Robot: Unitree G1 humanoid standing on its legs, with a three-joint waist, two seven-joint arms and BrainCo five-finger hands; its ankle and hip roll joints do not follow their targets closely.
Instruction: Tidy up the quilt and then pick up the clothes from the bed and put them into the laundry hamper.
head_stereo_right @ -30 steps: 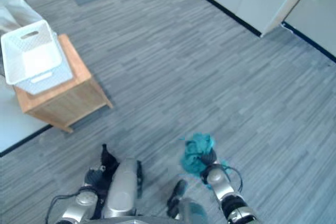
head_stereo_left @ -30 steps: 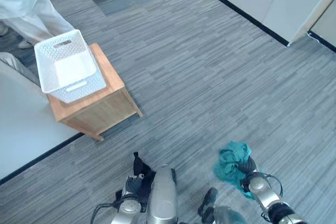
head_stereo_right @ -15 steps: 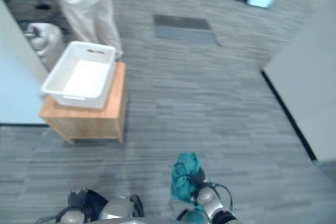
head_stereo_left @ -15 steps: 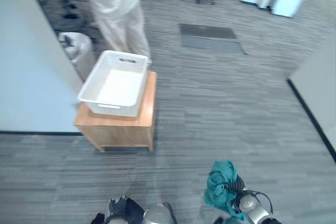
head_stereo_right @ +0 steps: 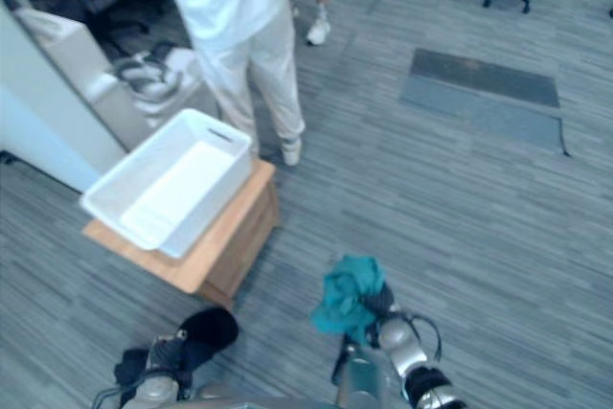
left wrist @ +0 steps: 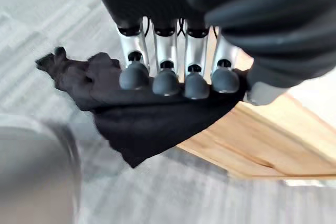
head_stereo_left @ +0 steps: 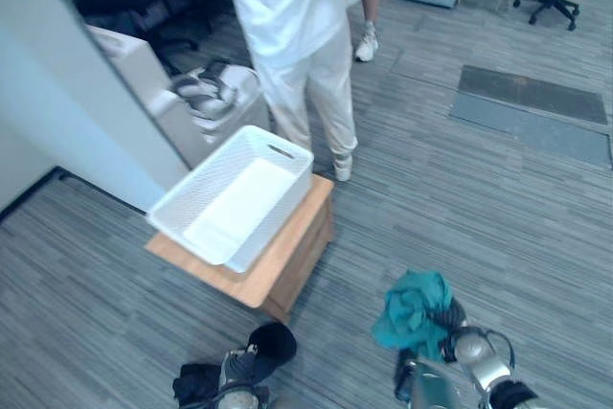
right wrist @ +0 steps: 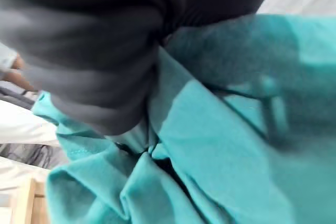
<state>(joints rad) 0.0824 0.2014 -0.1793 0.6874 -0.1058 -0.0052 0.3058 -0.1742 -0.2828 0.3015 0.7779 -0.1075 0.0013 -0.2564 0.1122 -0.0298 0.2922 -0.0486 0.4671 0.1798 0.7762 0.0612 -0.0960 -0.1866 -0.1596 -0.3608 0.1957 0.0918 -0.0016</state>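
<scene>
Clothes: two pieces counted, neither in the hamper yet. Left eye view: one white laundry hamper, empty, on one low wooden stand; teal garment bunched at the right hand; black garment low by the left arm; one person standing behind the hamper. Left wrist view: left hand curled, fingers clamped over the black garment. Right wrist view: teal cloth against the hand's dark cover, fingers hidden, grip impossible to tell. Left to do, judging so: carry both over, drop in.
</scene>
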